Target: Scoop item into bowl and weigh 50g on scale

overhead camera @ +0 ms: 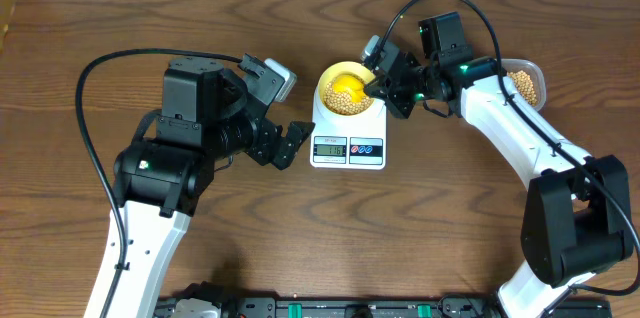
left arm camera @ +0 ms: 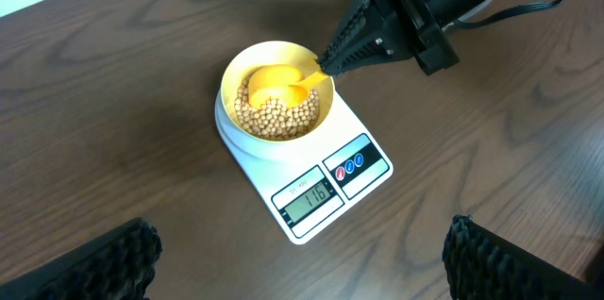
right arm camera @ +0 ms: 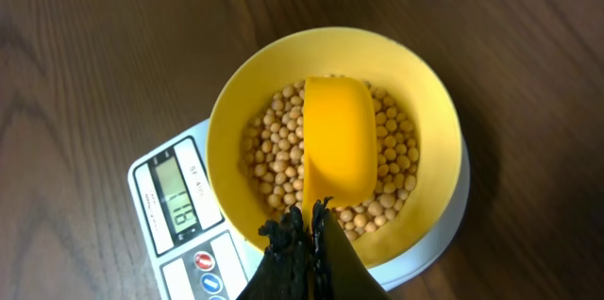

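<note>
My right hand (right arm camera: 307, 229) is clamped shut on the handle of the yellow scoop (right arm camera: 338, 140), fingers pressed together with the handle pinched between them. The scoop's head reaches out ahead of my fingertips into the pale yellow bowl (right arm camera: 236, 102), over the tan beans (right arm camera: 396, 158) that lie across the bowl's bottom. I cannot tell whether the head touches them. The bowl sits on the white scale (overhead camera: 348, 148), just below and in front of this hand. The scale's display (right arm camera: 175, 196) shows lit digits that read 116. Back behind my right hand, beside its arm, stands a clear tub (overhead camera: 528, 83) with more beans in it. My left hand (overhead camera: 292, 145) is over the wooden worktop (overhead camera: 420, 228) just beside the scale's display end, not touching it. Its fingers (left arm camera: 104, 262) are spread wide apart with nothing between them. From this hand, bowl and scale lie straight ahead, and the right hand comes in from the far side of the bowl.
</note>
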